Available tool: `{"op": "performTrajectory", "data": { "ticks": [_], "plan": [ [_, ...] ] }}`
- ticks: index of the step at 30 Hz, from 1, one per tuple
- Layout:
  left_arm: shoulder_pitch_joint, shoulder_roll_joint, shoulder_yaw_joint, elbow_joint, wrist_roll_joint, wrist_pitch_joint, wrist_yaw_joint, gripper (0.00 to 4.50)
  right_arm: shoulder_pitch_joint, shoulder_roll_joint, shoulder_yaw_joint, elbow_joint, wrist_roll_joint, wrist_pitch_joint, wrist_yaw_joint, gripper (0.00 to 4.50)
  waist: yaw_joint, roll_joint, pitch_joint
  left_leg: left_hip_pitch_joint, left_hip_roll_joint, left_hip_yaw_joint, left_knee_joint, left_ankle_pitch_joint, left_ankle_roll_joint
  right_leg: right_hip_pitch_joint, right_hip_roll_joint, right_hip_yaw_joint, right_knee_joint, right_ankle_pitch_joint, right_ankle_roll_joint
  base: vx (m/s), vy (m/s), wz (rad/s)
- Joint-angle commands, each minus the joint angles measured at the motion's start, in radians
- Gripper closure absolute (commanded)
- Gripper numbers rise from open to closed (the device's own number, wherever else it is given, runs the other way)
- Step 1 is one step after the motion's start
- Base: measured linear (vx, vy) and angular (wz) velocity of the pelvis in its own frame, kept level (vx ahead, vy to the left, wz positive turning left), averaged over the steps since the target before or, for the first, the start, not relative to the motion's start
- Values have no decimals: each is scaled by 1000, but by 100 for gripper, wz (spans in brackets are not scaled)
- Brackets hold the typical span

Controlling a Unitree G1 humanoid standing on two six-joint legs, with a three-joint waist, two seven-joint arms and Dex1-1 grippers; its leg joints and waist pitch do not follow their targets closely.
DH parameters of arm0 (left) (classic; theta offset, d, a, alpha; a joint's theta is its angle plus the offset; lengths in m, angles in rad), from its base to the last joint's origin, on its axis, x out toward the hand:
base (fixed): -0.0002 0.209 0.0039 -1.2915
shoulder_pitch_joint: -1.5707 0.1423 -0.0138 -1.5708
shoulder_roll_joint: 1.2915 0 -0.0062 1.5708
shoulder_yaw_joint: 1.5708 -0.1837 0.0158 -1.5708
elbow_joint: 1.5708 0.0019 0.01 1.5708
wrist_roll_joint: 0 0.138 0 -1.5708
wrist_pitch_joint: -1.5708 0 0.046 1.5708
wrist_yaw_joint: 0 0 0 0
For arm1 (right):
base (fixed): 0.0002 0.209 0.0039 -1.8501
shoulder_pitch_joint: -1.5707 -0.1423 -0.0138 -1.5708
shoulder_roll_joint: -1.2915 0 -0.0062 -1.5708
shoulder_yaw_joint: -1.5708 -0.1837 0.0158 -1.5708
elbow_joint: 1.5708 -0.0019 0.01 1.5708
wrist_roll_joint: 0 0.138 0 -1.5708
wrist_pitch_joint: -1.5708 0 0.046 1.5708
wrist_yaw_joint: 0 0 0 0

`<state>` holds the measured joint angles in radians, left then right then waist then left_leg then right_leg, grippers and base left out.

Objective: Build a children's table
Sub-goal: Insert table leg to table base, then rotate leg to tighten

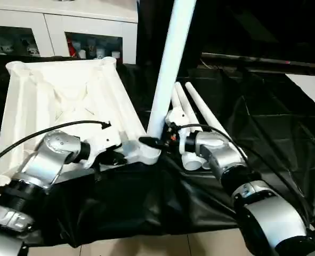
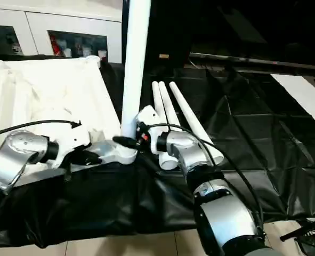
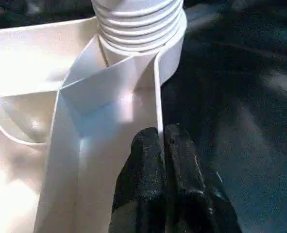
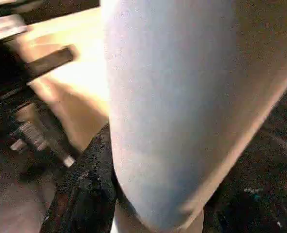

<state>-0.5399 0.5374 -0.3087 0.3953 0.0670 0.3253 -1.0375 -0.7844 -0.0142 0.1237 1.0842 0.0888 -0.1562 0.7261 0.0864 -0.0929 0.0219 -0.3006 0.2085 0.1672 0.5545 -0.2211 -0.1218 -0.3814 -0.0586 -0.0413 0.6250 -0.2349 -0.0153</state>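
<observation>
Your right tool [image 1: 156, 142] is clamped on the upright white leg [image 1: 169, 64] just above its foot; in the right wrist view you see one black finger [image 4: 87, 187] pressed flat against the tube [image 4: 172, 107]. Your left tool [image 3: 162, 145] has its two fingers together, pinching the thin side wall of the white table top [image 1: 56, 96] just beside the corner socket [image 1: 149, 154].

The leg stands in that socket, at the corner of the top nearest to your right arm, and it leans a little toward 1 o'clock as it rises out of the picture. The top lies upside down on the tabletop [image 1: 264, 133], ribs facing up, at about 10 o'clock from the tools. Three more white legs [image 1: 197, 114] lie side by side just behind your right tool, running toward 12 o'clock; their thick ends are near the right wrist.

The left wrist view gives you what the head views do not: the ridged rings of the leg end [image 3: 136, 24] sitting at the socket mouth, with several rings exposed above the rim.

The tabletop is covered with a wrinkled black cloth. Behind the top, at 11 o'clock, stands a white cabinet [image 1: 61, 26] with glass doors and small things inside. The floor [image 1: 162, 244] at the near edge is pale tile.
</observation>
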Motion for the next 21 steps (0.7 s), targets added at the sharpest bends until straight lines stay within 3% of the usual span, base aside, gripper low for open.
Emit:
{"op": "performTrajectory", "data": {
  "ticks": [1,3,5,6,7,8,10,12,14,15,16,18,21],
  "plan": [
    [-38,-73,3,20,19,52,108,450,73,-20,-8,196,-89,151,-294,261,-6,31,-9,-8,30,-8,-85,-326,-38,2,-77,57,-103,-389,-139,0,0,0],
    [-62,-138,13,65,43,99,222,450,60,13,-34,210,-72,171,-411,261,0,35,-6,2,26,-11,-82,-384,-37,-9,-79,56,-115,-480,-111,0,0,0],
    [-76,-185,19,94,51,131,285,450,46,42,-60,219,-48,185,-478,261,0,33,-8,2,24,-15,-83,-410,-34,-12,-79,55,-118,-521,-83,0,0,0],
    [-85,-218,23,111,54,150,327,450,37,62,-78,224,-30,195,-519,261,0,32,-10,0,25,-13,-84,-406,-30,-12,-77,57,-119,-499,-76,0,0,0],
    [-100,-305,29,135,64,185,426,450,9,114,-117,234,8,215,-607,261,2,31,-11,-3,24,-13,-85,-390,-29,-10,-76,56,-117,-459,-79,0,0,0],
    [-100,-305,29,135,64,185,426,450,9,114,-117,234,8,215,-607,261,2,31,-11,-3,24,-13,-85,-390,-29,-10,-76,56,-117,-459,-79,0,0,0],
    [-104,-362,26,121,66,217,468,450,-16,152,-126,237,17,227,-647,261,4,29,-15,-6,26,-9,-84,-353,-30,-6,-73,54,-107,-355,-96,0,0,0],
    [-102,-381,24,107,67,234,472,450,-28,171,-132,238,15,237,-658,261,4,29,-18,-19,25,-8,-84,-308,-28,4,-71,52,-102,-288,-99,0,0,0],
    [-100,-380,19,105,70,239,470,450,-32,177,-131,240,1,241,-662,261,5,28,-23,-22,25,-8,-82,-266,-27,10,-71,51,-95,-230,-105,27,2,1],
    [-98,-375,19,105,73,243,471,450,-31,179,-134,242,-10,246,-662,261,3,28,-26,-29,22,-3,-75,-169,-22,18,-66,48,-82,-85,-122,55,4,1],
    [-97,-373,20,105,73,244,472,450,-30,179,-136,242,-13,248,-662,261,1,27,-24,-30,21,-1,-74,-156,-22,20,-65,48,-80,-56,-129,0,0,0],
    [-97,-371,22,101,72,251,472,450,-27,177,-142,243,-14,249,-664,261,0,27,-24,-29,21,0,-75,-168,-23,22,-67,47,-82,-70,-131,0,0,0],
    [-96,-371,24,95,74,260,473,450,-28,176,-146,246,-16,251,-663,261,-1,29,-20,-27,23,-2,-80,-233,-26,18,-71,49,-93,-176,-118,0,0,0]
  ]
}}
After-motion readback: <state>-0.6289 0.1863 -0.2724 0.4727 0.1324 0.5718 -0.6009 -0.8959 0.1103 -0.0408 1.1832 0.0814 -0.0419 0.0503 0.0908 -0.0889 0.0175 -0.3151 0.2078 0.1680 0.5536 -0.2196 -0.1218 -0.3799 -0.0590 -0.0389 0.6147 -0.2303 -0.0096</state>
